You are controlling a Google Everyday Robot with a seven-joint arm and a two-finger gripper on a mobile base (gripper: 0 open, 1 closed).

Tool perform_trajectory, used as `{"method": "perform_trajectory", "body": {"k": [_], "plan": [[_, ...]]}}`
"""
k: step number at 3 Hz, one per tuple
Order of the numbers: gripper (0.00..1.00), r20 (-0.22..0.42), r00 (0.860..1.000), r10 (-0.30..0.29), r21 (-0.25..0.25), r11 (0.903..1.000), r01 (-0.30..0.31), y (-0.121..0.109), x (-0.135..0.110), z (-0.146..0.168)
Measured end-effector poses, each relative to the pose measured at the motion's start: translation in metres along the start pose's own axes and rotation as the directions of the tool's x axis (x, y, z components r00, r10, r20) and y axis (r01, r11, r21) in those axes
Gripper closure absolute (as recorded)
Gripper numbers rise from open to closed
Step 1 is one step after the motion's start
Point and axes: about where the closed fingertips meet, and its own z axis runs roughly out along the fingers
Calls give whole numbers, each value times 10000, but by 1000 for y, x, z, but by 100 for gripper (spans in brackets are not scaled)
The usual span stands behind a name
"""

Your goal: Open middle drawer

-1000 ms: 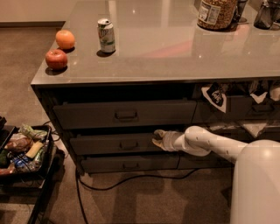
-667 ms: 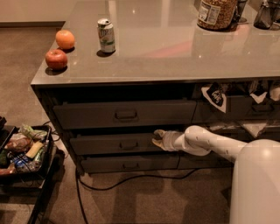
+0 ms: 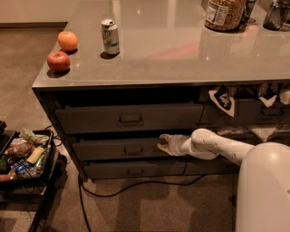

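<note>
The middle drawer (image 3: 113, 148) is the wide dark grey drawer with a low front and a small central loop handle (image 3: 132, 150), between a taller-fronted top drawer (image 3: 129, 118) and a lowest drawer (image 3: 131, 170). My gripper (image 3: 163, 142) is on a white arm (image 3: 213, 145) that comes in from the right. It sits at the right end of the middle drawer's front, right of the handle. The drawer front looks about level with the others, with a dark gap above it.
On the grey counter (image 3: 181, 50) stand a can (image 3: 110, 37), an orange (image 3: 67, 40), an apple (image 3: 59, 61) and a jar (image 3: 223, 13). A black cart of groceries (image 3: 22, 156) is on the floor at left. A cable (image 3: 136, 186) runs under the cabinet.
</note>
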Motion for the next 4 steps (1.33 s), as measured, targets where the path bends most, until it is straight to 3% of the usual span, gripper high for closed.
{"method": "perform_trajectory", "body": {"k": [4], "plan": [[100,-6,9999,166,-276,9995,-167,-1,-4,1]]}}
